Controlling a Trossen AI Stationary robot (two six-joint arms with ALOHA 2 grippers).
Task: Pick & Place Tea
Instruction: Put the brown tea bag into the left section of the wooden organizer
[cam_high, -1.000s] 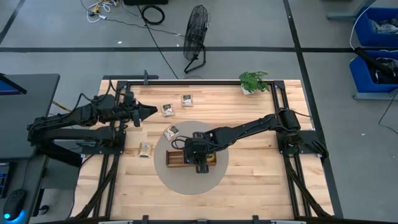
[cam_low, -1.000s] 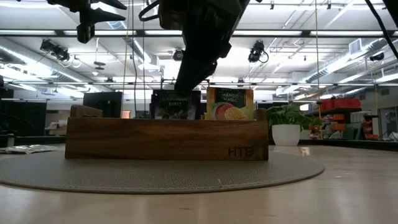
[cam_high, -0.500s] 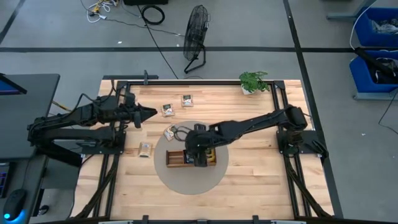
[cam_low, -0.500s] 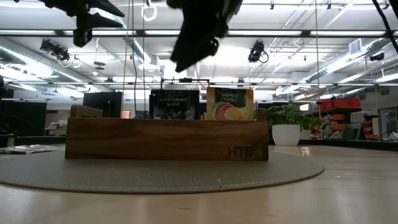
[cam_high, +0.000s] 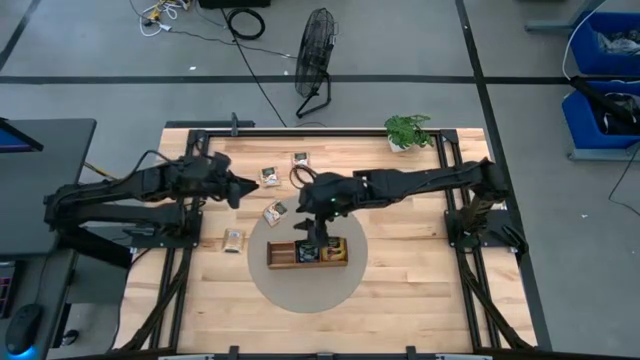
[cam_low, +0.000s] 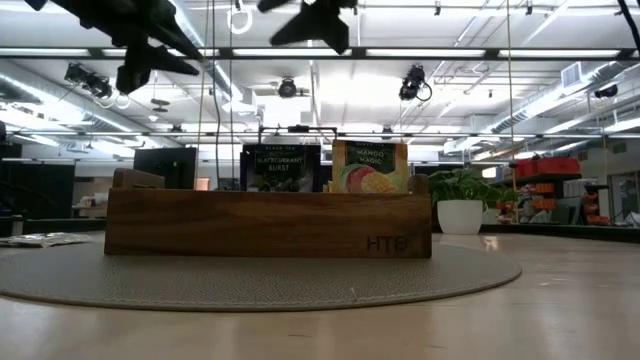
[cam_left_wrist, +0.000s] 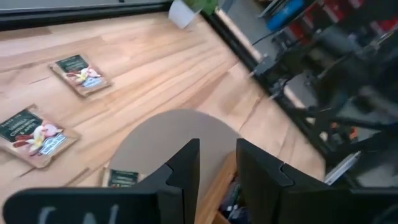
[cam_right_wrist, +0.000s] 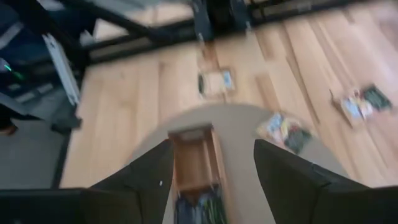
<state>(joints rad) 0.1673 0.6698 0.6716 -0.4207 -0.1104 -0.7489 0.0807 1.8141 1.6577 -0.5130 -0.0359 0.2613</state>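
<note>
Two tea sachets are seen standing upright in the wooden tray (cam_low: 268, 223): a dark sachet (cam_low: 279, 167) and, just beside it, an orange sachet (cam_low: 364, 166). The tray is set on a round grey mat (cam_high: 352, 283) near the middle of a pale wooden table (cam_high: 400, 290). Four further sachets are laid flat outside the tray: one sachet at the mat's edge (cam_high: 275, 212), one pale sachet on the bare wood (cam_high: 233, 239) toward the left arm's side, and two sachets near the far edge (cam_high: 268, 176) (cam_high: 300, 158).

The right gripper (cam_high: 319, 224) is held in the air over the tray's far side, its fingers (cam_right_wrist: 292, 180) spread well apart with nothing between them. The left gripper (cam_high: 243, 188) is held above the table to the left of the far sachets and the mat; its fingers (cam_left_wrist: 186, 171) are seen a narrow gap apart and empty.

A small potted plant (cam_high: 408, 131) is placed at the table's far right corner. The table is bounded by a black frame (cam_high: 300, 128). Beyond it, on a grey floor, a floor fan (cam_high: 316, 58) and loose cables (cam_high: 246, 22) are seen, with blue bins (cam_high: 605, 45) to the right. In the low view, ceiling strip lights (cam_low: 470, 52) and exposed ducting are shown across the room behind.
</note>
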